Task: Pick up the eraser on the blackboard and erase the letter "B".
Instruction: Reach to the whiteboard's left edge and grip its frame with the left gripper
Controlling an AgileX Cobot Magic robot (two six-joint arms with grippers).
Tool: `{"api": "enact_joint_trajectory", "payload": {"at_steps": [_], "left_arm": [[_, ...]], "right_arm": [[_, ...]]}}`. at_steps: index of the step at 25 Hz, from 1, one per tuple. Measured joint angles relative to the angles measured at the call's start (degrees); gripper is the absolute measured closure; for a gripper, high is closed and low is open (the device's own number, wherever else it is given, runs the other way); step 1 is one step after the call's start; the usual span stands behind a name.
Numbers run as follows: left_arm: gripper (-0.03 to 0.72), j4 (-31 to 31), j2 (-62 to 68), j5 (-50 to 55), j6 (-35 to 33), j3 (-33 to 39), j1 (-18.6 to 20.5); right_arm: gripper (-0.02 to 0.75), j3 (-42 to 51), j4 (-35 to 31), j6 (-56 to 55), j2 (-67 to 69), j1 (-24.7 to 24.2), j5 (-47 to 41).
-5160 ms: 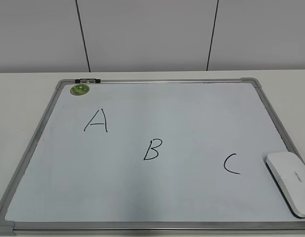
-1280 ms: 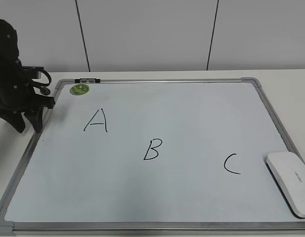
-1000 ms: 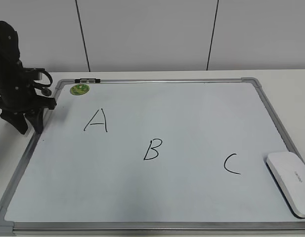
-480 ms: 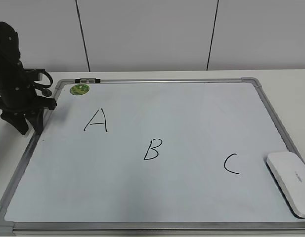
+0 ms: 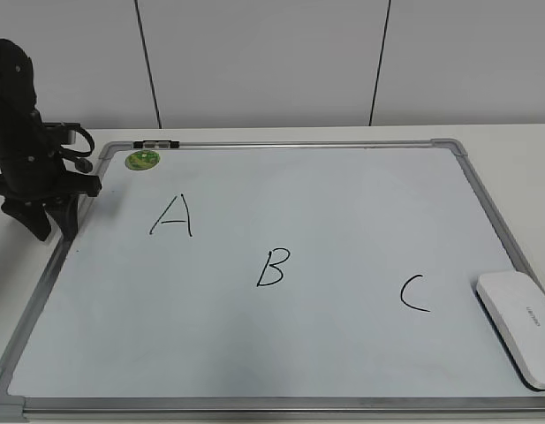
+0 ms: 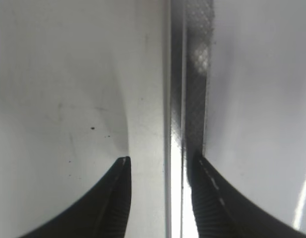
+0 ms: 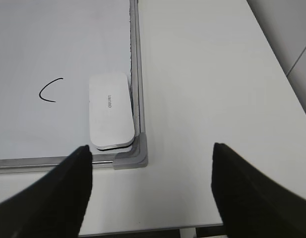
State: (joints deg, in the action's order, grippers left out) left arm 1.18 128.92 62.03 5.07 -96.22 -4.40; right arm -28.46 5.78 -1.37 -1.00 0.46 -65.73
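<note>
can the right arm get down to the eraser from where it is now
Probably yes. The right claw hangs open above the board's corner, and the eraser lies flat just inside the whiteboard frame with nothing over it.

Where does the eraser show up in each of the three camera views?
Exterior view: eraser at the lower right, on the board's right edge beside the letter C.
Left wrist view: not in it.
Right wrist view: centre, eraser in the board's corner.
Shared landmark: the letter C.
</note>
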Motion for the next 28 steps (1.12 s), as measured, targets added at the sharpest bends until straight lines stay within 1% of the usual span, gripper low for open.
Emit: {"api": "enact_joint_trajectory", "payload": {"at_steps": [16,19,21,28], "left_arm": [[0.387,0.0,0.42,-0.22,0.0,-0.39,0.0],[0.397,0.11,0.42,-0.22,0.0,-0.39,0.0],[0.429,0.38,0.46,-0.22,0.0,-0.39,0.0],[0.63,0.99,0.55,-0.22,0.0,-0.39,0.0]], "right_arm": [[0.184,0.0,0.0,0.0,0.0,0.0,0.0],[0.184,0.0,0.0,0.0,0.0,0.0,0.0],[0.184,0.0,0.0,0.0,0.0,0.0,0.0],[0.184,0.0,0.0,0.0,0.0,0.0,0.0]]}}
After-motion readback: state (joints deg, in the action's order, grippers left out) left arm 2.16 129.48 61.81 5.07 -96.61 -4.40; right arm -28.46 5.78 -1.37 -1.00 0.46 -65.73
